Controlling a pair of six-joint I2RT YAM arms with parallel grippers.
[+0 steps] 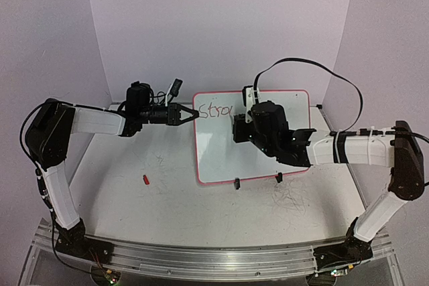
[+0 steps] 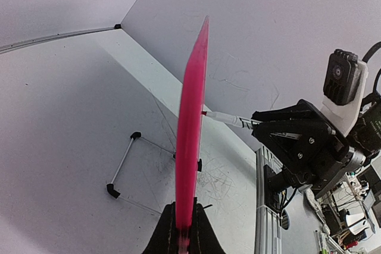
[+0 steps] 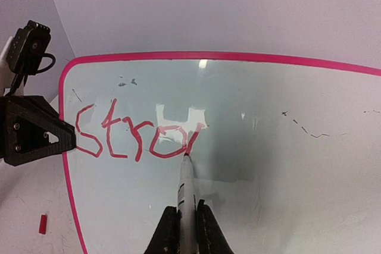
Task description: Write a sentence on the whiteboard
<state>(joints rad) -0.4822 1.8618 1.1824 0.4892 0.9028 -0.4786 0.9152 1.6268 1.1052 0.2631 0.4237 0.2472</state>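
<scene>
The whiteboard point(image 1: 221, 155), white with a pink rim, stands tilted on the table. My left gripper point(image 1: 190, 114) is shut on its left edge, which shows edge-on as a pink strip point(image 2: 191, 123) between the fingers of that gripper point(image 2: 183, 230). My right gripper point(image 3: 187, 221) is shut on a white marker point(image 3: 186, 185), whose red tip touches the board. The sentence point(image 3: 134, 135) reads "Stro" in red, with one more slanting stroke where the tip rests. From above the letters point(image 1: 216, 111) lie at the board's upper left, just left of the right gripper point(image 1: 236, 128).
A small red cap point(image 1: 145, 179) lies on the tabletop left of the board. Two black clip feet point(image 1: 236, 183) hold the board's near edge. Grey scribbles point(image 1: 288, 199) mark the table in front. Walls close in at the back and sides.
</scene>
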